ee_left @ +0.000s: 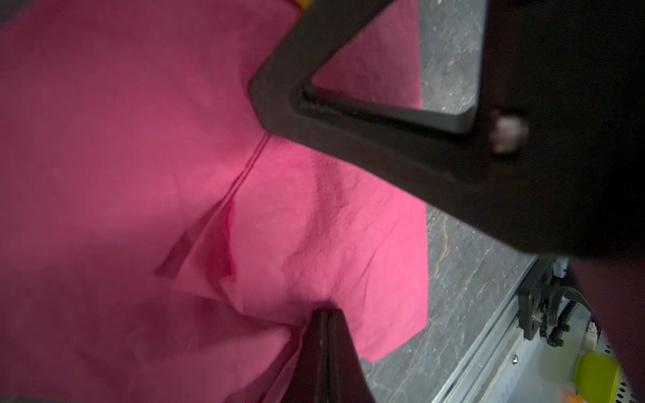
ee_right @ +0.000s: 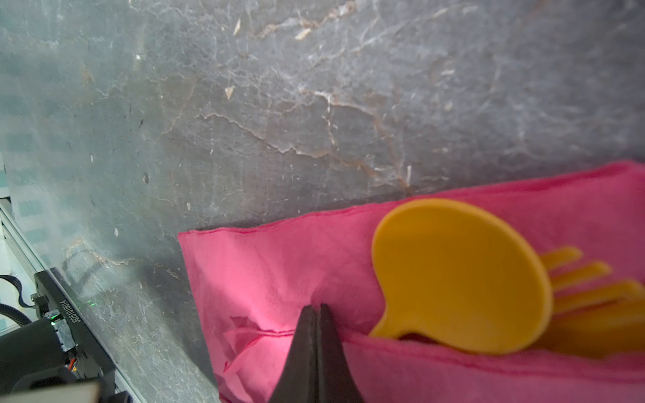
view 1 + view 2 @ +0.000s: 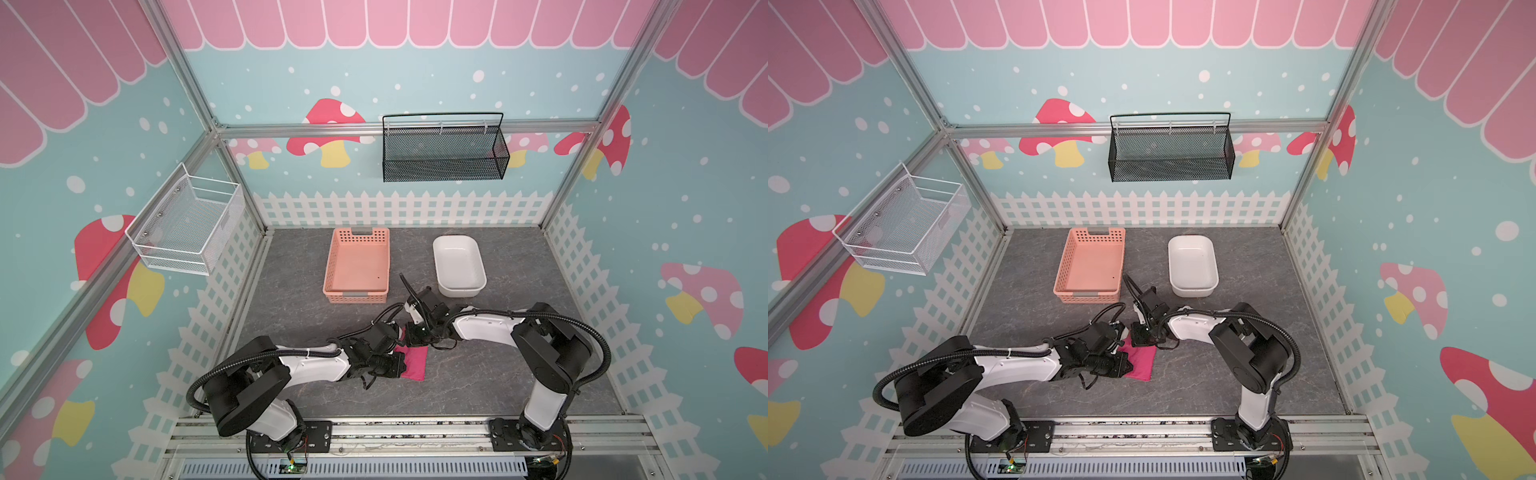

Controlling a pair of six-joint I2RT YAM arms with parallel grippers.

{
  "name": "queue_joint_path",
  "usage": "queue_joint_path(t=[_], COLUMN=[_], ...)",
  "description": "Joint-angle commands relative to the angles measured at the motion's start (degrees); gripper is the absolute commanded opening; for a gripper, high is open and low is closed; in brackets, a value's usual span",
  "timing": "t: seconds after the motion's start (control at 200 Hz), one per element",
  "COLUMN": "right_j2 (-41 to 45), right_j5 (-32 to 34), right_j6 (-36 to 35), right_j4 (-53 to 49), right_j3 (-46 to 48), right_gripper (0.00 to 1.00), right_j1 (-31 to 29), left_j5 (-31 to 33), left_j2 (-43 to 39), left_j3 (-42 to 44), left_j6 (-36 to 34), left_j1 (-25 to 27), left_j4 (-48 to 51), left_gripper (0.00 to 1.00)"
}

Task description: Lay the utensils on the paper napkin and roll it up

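Well, the salmon basket (image 3: 332,257) and the white tub (image 3: 459,266) at the back show only bare bottoms. Nearer, the paper napkin (image 3: 415,361) lies folded over the utensils (image 2: 576,324); the spoon (image 2: 460,275) and fork (image 2: 586,279) peek out. The left gripper (image 1: 324,314) and right gripper (image 2: 316,308) are both fully closed, tips touching the puckered napkin.
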State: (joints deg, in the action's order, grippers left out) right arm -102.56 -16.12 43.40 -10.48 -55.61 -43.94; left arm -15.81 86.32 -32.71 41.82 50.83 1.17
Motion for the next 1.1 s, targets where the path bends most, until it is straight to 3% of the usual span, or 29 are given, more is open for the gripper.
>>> queue_joint_path(t=[0.0, 1.096], right_j2=[2.70, 2.13], right_j5=[1.24, -7.11], right_j6=[-0.24, -4.28], right_j4=[-3.03, -11.08], right_j3=[-1.84, -1.16], right_gripper=[0.03, 0.02], right_j1=[-0.44, -4.84], left_j5=[0.95, 2.19], left_j2=[1.19, 0.36], left_j3=[0.30, 0.97], left_j6=[0.72, 1.63], left_j1=[0.32, 0.32], left_j4=[1.99, 2.10], left_gripper=[0.05, 0.03])
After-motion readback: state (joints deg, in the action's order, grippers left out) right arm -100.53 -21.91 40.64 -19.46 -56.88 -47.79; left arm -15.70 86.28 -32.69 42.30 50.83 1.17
